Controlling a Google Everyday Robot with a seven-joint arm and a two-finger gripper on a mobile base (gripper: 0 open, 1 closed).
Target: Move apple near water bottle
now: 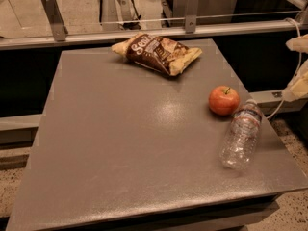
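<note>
The red-orange apple [224, 100] sits upright on the grey table [120, 143] near its right edge. The clear water bottle [240, 134] lies on its side just in front and to the right of the apple, its white cap almost touching it. My gripper [299, 64] is at the frame's right edge, off the table, to the right of the apple and clear of it. Its two pale fingers [297, 85] show apart, with nothing between them.
A brown-and-yellow chip bag [156, 52] lies at the table's back middle. A metal rail with posts [53, 16] runs behind the table. A white cable [276, 110] hangs off the right side.
</note>
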